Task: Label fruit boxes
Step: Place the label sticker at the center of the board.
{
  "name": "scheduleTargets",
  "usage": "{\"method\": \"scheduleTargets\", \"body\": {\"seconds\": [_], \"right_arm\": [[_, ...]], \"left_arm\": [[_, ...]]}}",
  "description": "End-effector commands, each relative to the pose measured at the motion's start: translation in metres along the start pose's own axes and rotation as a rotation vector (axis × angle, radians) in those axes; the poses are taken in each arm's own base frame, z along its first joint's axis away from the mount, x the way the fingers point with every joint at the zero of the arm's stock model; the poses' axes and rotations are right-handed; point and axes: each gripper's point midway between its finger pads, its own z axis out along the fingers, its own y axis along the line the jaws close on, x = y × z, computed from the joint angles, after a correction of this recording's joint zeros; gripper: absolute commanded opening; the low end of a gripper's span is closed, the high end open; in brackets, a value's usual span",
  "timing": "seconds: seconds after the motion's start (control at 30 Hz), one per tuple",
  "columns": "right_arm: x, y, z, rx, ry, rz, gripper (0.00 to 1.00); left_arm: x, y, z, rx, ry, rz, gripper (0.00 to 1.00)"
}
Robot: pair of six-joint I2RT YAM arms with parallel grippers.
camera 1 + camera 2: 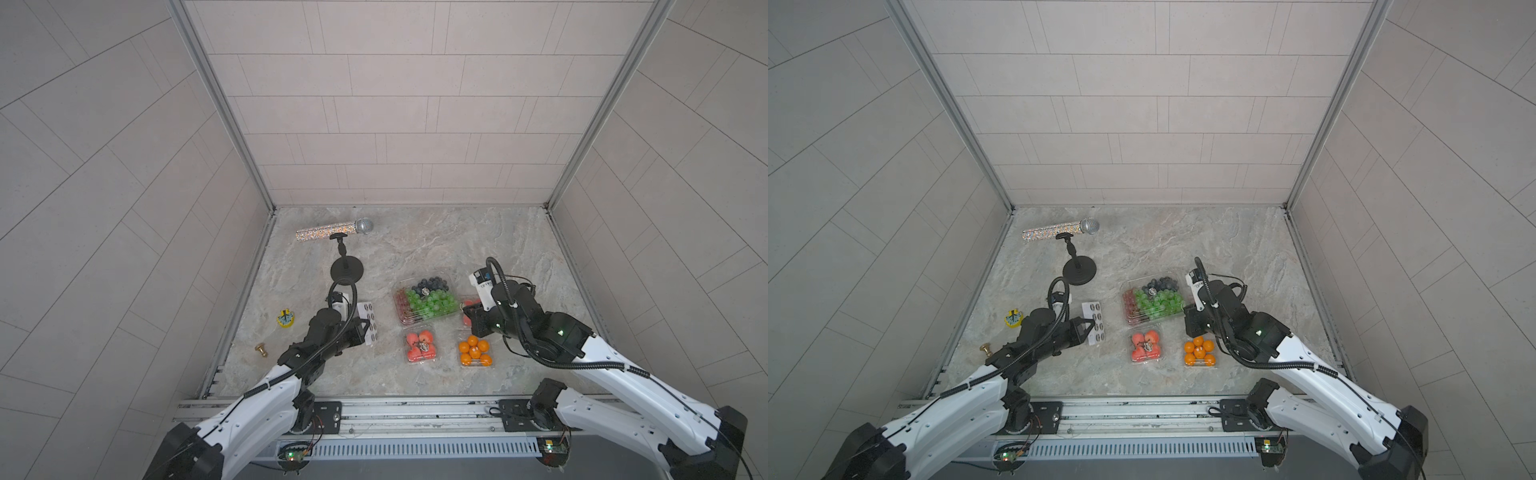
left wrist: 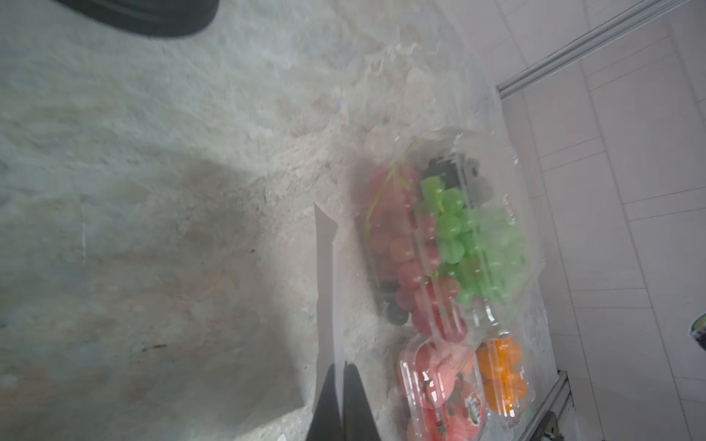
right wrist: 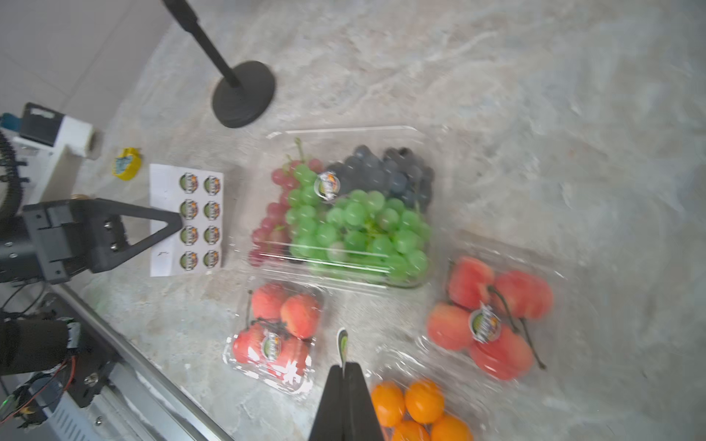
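Grape box (image 1: 426, 301) right of centre; one red box (image 1: 420, 345) before it, orange box (image 1: 475, 352) alongside, second red box (image 3: 493, 324) behind that. Left gripper (image 3: 179, 222) clamps sheet (image 3: 164, 191); right gripper (image 3: 345, 368) pinches one sticker (image 3: 342, 343).

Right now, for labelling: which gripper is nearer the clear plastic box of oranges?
Right. The right gripper hovers beside the box of oranges; the left gripper is away over the white sticker sheet.

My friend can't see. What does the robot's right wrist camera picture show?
The shut right gripper holds a round sticker near the orange box, which shows no sticker. The grape box, left red fruit box and right red fruit box each wear one. The left gripper pinches the sticker sheet.
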Motion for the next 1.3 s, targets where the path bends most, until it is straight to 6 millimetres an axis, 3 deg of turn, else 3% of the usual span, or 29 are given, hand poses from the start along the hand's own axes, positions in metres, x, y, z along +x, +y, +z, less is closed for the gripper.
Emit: {"method": "scheduleTargets", "body": {"seconds": [0.0,0.07,0.2,0.27,0.4,0.5,0.63,0.7,1.27], "right_arm": [[0.048,-0.025,0.005,0.052,0.186,0.024,0.00],[0.055,-0.026,0.009,0.049,0.216,0.042,0.00],[0.064,-0.027,0.014,0.053,0.267,0.057,0.00],[0.071,-0.031,0.019,0.078,0.303,0.068,0.00],[0.090,-0.035,0.024,0.106,0.408,0.089,0.00],[0.094,-0.042,0.024,0.159,0.420,0.092,0.00],[0.100,-0.051,0.026,0.224,0.435,0.094,0.00],[0.103,-0.054,0.026,0.247,0.461,0.089,0.00],[0.123,-0.048,0.039,0.228,0.552,0.060,0.00]], "left_arm": [[0.000,0.007,-0.001,-0.055,0.019,0.007,0.00],[0.004,0.027,-0.001,-0.146,0.021,0.007,0.00],[0.003,0.047,-0.006,-0.254,0.009,0.024,0.02],[0.000,0.052,-0.011,-0.293,-0.010,0.027,0.15],[-0.003,0.063,-0.019,-0.359,-0.034,0.061,0.24],[-0.005,0.070,-0.025,-0.405,-0.042,0.068,0.43],[-0.011,0.067,-0.031,-0.397,-0.085,0.071,0.84],[-0.010,0.066,-0.031,-0.387,-0.084,0.071,0.94],[-0.012,0.063,-0.034,-0.368,-0.108,0.075,0.97]]}}
